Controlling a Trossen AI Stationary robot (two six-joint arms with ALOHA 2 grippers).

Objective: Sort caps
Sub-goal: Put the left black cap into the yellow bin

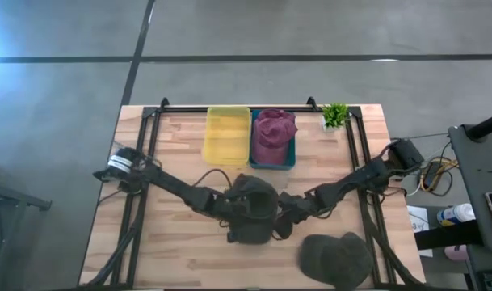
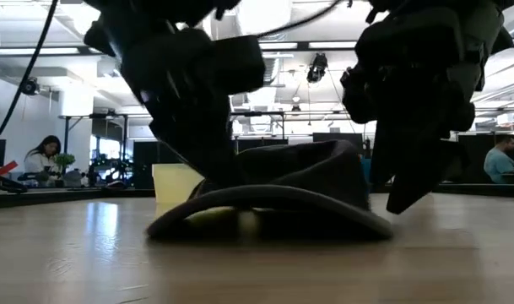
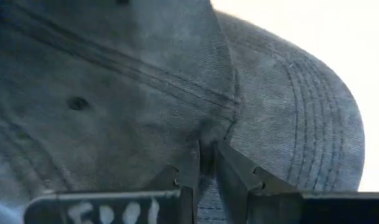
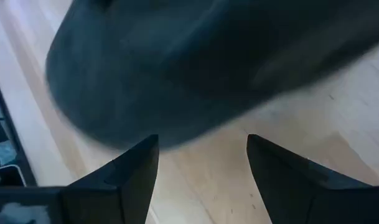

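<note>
matt stitched cloth cap [image 3: 177,87] on smooth wood table [image 1: 173,242].

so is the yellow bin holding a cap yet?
No. In the high view the yellow bin shows only bare plastic; the maroon cap sits in the teal bin beside it.

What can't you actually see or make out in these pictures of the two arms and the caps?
- Teal bin: the maroon cap may cover another; can't tell.
- Second dark cap: bottom edge cuts it off in the high view.
- Middle dark cap: both arms hide much of it from above.
- Left gripper: how much of the cap its jaws pinch is hidden by fabric.
</note>
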